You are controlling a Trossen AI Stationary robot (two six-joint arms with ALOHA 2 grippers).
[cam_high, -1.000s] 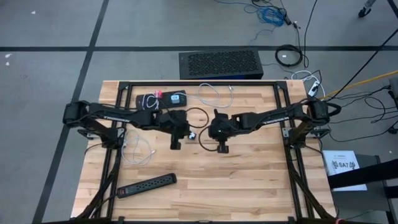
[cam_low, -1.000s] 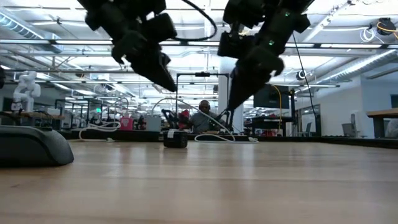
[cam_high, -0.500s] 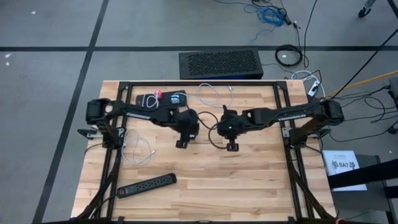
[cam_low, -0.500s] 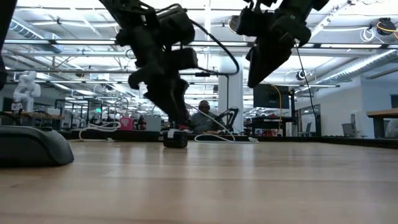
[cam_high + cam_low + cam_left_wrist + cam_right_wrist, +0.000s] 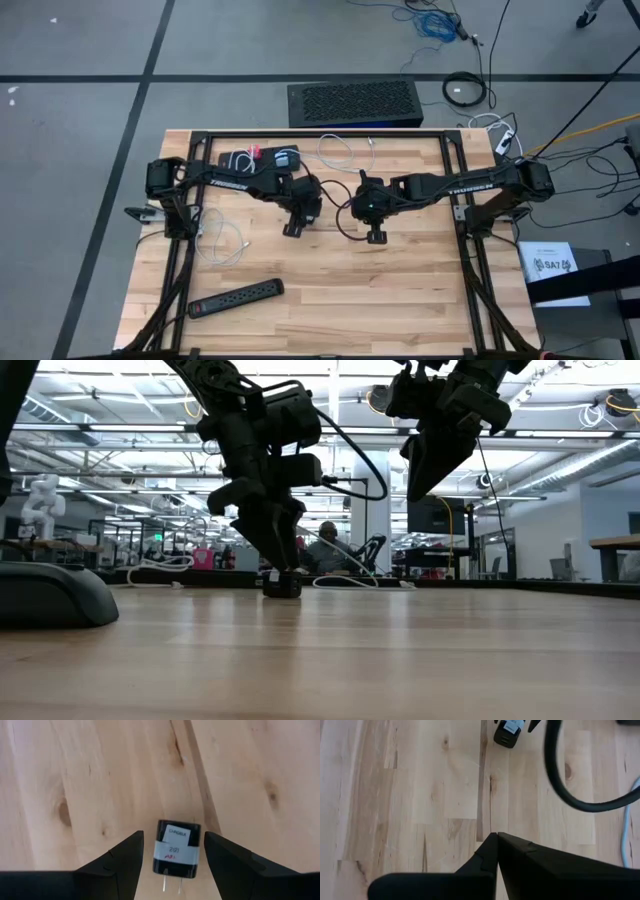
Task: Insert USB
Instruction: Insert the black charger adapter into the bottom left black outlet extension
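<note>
1. The left claw is released, its fingers on both sides of the black charger, which lies on the wooden surface.
2. The right claw is clenched, holding nothing, above the surface nearby.

The charger, low centre in the left wrist view, carries a white label printed "CHARGER", with "2(2)" handwritten below it and red marks too unclear to read. In the high view's lower right, a white sheet reads "SA7".
</note>
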